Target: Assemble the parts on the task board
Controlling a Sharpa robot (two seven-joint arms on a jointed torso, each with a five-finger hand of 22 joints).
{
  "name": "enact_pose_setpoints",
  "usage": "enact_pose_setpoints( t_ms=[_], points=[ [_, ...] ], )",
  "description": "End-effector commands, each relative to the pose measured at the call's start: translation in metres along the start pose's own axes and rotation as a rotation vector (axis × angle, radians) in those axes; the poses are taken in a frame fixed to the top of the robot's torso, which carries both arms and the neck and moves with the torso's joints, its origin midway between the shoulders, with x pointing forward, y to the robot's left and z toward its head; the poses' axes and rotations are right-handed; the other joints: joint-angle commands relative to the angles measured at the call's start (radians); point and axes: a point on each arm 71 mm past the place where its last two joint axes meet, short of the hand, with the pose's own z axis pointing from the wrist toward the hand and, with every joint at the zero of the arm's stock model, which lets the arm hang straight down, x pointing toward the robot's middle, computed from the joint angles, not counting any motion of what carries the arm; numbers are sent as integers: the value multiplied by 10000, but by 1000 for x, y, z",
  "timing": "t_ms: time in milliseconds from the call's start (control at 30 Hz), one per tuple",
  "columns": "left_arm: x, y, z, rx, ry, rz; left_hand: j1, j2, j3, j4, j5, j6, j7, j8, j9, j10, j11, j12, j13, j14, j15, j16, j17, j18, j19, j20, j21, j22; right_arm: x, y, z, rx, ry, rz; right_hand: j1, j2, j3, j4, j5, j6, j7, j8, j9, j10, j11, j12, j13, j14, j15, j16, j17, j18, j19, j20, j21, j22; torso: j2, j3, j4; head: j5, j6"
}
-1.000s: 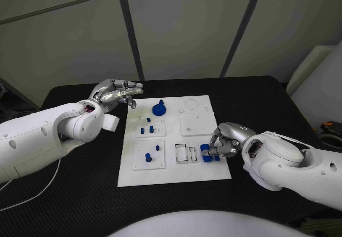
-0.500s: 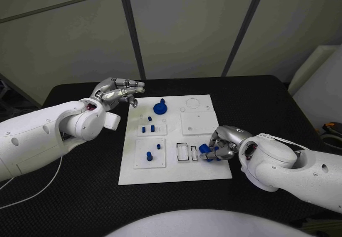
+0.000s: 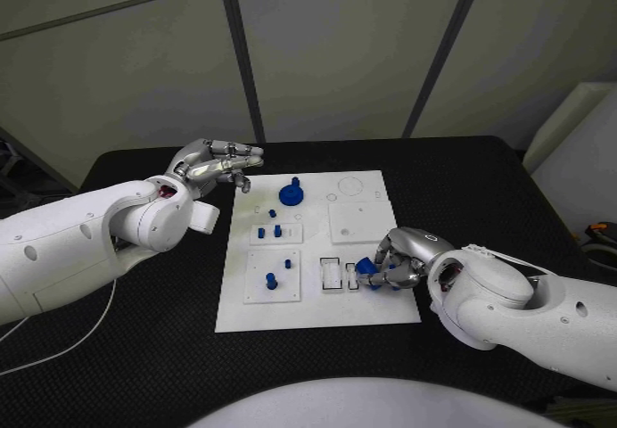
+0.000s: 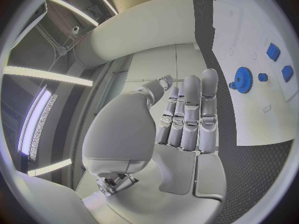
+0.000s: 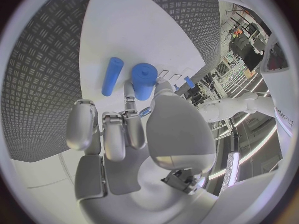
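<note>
The white task board (image 3: 386, 308) lies mid-table. My right hand (image 3: 401, 257) sits at the board's near right part and pinches a thick blue cylinder (image 3: 366, 267) between thumb and fingers. In the right wrist view that cylinder (image 5: 144, 79) stands off the fingertips of the hand (image 5: 131, 129), and a thinner blue rod (image 5: 112, 75) lies beside it on the board (image 5: 124, 25). My left hand (image 3: 214, 166) hovers over the table by the board's far left corner and holds nothing. In the left wrist view the left hand (image 4: 187, 114) has its fingers side by side.
A blue gear (image 3: 292, 192) stands at the board's far end and appears as the gear (image 4: 243, 79) in the left wrist view. Small blue pegs (image 3: 269, 233) sit on the left column, and two more pegs (image 3: 273, 280) stand nearer. Two empty slots (image 3: 340, 274) lie left of the right hand.
My right hand has drawn its fingers in around the blue cylinder and edged slightly nearer. The left hand has hardly moved.
</note>
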Motion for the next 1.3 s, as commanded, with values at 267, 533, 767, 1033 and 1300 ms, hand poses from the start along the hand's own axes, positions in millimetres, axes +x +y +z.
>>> enact_pose_setpoints(
  t_ms=[267,533,767,1033,1300],
  points=[
    [1,-1,0,70,108,-43,-64,10,-42,42,30,-2,1,-66,-10,-80,-24,39,4,-75,13,-41,-9,-92,-52,13,-47,-9,-10,10,-14,-455,-1204,1430,241,223,52,-1,293,169,-82,202,191,403,-147,-28,1367,982,-144,63,2367,-167,70,-91,84,52,-23,-18,13,-6,37],
    [1,-1,0,63,121,-49,-64,10,-42,42,30,-2,1,-66,-10,-80,-24,39,4,-75,13,-41,-9,-92,-52,13,-47,-9,-8,21,-16,-687,-1048,1879,195,239,16,33,331,166,-81,215,215,397,-153,-54,1348,983,-154,64,2372,-169,75,-105,88,59,-15,-27,31,-13,81],
    [2,-1,1,49,150,-58,-64,10,-42,42,30,-2,1,-66,-10,-80,-24,39,4,-75,13,-41,-9,-92,-52,13,-47,-9,1,32,-7,-761,-267,1715,-18,218,-143,48,56,149,-76,235,267,363,-148,-151,1277,969,-154,38,2305,-150,19,-115,23,-36,-4,-19,23,32,93],
    [4,-1,1,44,195,-74,-64,10,-42,42,30,-2,1,-66,-10,-80,-24,39,4,-75,13,-41,-9,-92,-52,13,-47,-9,10,41,3,-603,244,1559,-363,237,-381,63,-429,288,-146,367,409,295,-198,-356,1134,947,-190,-3,2211,-113,-78,-137,-96,-193,6,-14,36,45,134],
    [5,-1,1,36,194,-74,-67,25,-43,47,35,-2,2,-66,-9,-92,-23,43,4,-78,13,-40,-14,-90,-51,14,-55,-13,12,46,8,-521,162,1531,-760,241,-538,72,-873,418,-230,517,563,308,-269,-412,1135,948,-249,-5,2214,-113,-74,-190,-112,-194,12,-10,20,87,147]
  ],
)
